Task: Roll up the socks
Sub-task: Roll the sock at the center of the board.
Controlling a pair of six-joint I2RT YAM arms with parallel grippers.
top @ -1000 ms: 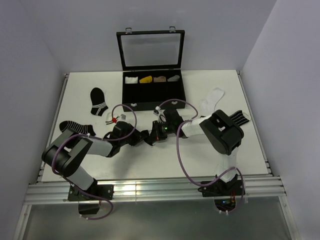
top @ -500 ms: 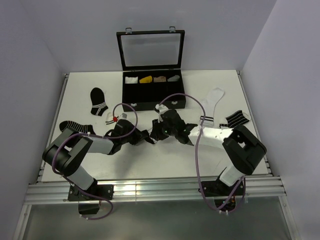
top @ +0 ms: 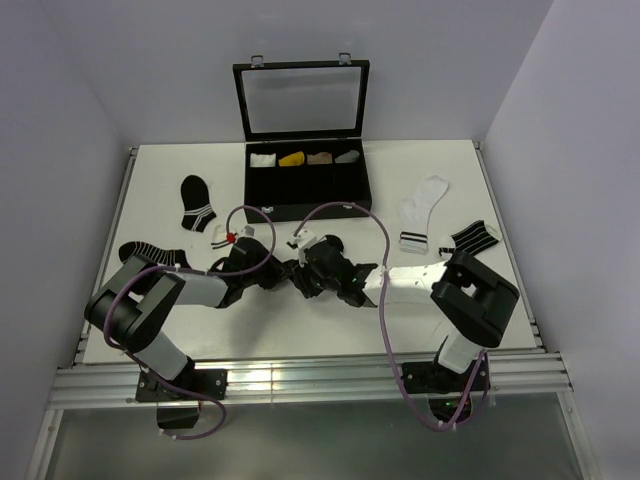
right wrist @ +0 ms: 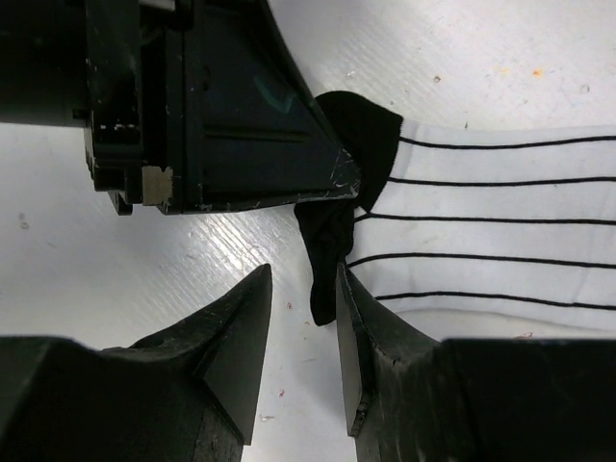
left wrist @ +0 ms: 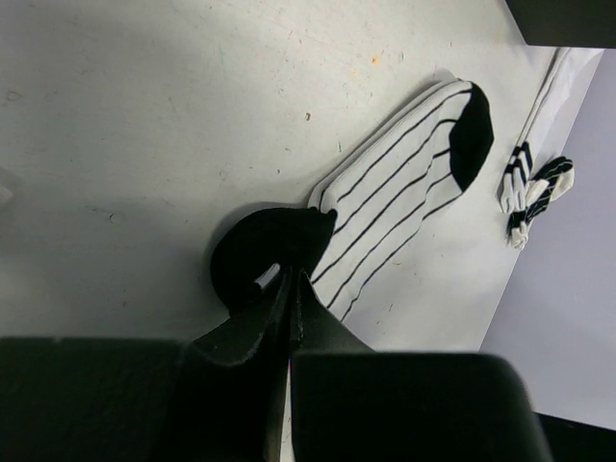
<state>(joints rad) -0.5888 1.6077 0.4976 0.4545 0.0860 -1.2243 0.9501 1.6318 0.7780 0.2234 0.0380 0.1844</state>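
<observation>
The striped sock [left wrist: 404, 197], flat on the table [top: 160, 180], is being pinched by its black cuff [right wrist: 351, 135] in the clamped left gripper [left wrist: 287, 289], its length running rightward, with the right gripper [right wrist: 300, 287] being held half-spread at that cuff.

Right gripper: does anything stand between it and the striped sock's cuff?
Nothing visible does. The right gripper is open at the cuff of the sock; the left gripper pinches that cuff beside it.

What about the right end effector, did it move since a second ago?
Yes. The right end effector rose a little, staying by the striped sock.
</observation>
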